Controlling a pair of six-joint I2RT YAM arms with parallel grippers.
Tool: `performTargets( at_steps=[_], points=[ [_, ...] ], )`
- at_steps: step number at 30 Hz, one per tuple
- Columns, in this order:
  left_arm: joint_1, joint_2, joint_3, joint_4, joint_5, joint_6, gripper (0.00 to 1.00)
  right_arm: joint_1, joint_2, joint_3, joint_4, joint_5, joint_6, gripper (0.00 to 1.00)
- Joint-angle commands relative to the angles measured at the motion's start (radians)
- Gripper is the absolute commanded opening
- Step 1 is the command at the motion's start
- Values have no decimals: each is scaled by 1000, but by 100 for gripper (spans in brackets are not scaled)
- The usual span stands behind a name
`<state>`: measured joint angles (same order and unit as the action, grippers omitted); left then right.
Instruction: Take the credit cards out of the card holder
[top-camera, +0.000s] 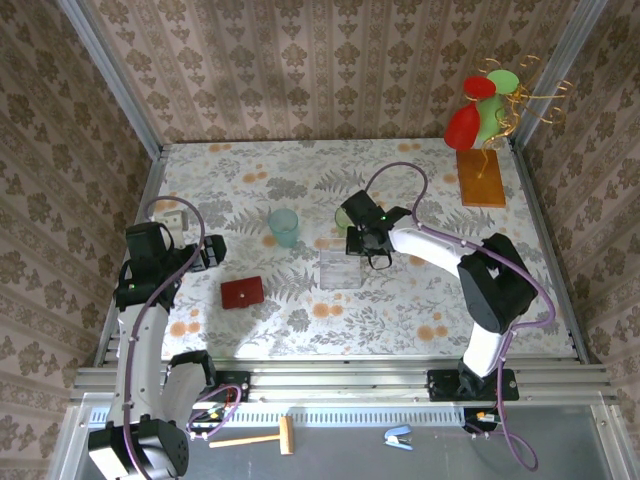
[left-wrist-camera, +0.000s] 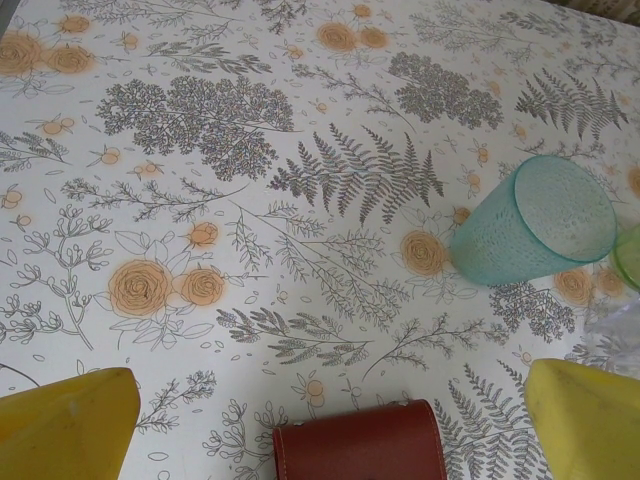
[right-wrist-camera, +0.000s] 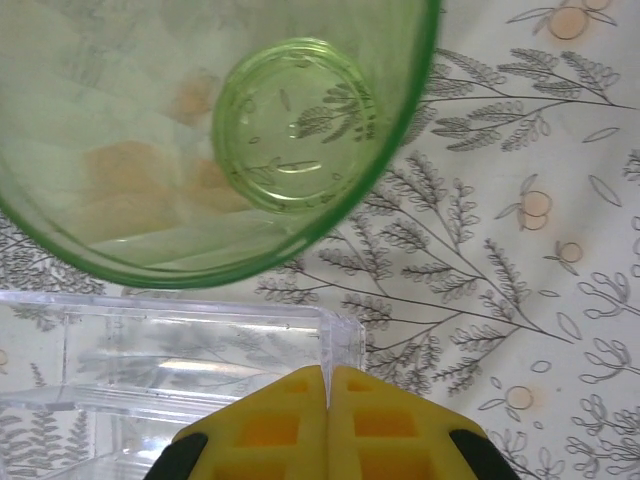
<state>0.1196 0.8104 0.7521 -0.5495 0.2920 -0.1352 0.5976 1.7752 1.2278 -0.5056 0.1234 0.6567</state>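
Close by our wide-open left gripper (left-wrist-camera: 328, 380) the card holder (left-wrist-camera: 360, 440) lies folded shut, so we should lower squarely and pin one cover flat, then bring over our right gripper (right-wrist-camera: 328, 390), closed on the clear box's edge, to lift the flap.

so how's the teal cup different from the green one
Colour: the teal cup is blue-green, the green cup is lime.
Surface: the teal cup's wall looks pebbled, the green cup's looks smooth.
Place: the teal cup stands in the open, left of the clear box; the green cup stands just beyond that box, close by the shut right gripper.
Both are upright, translucent and look empty.
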Motion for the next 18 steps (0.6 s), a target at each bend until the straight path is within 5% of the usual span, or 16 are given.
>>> performTargets(
  at_steps=[1, 18],
  points=[
    [3, 3, -8, -16, 7, -3, 100, -18, -44, -19, -14, -2, -18, 0],
    [4, 85, 20, -63, 16, -63, 100, -29, -99, -43, 4, -16, -18, 14]
  ],
)
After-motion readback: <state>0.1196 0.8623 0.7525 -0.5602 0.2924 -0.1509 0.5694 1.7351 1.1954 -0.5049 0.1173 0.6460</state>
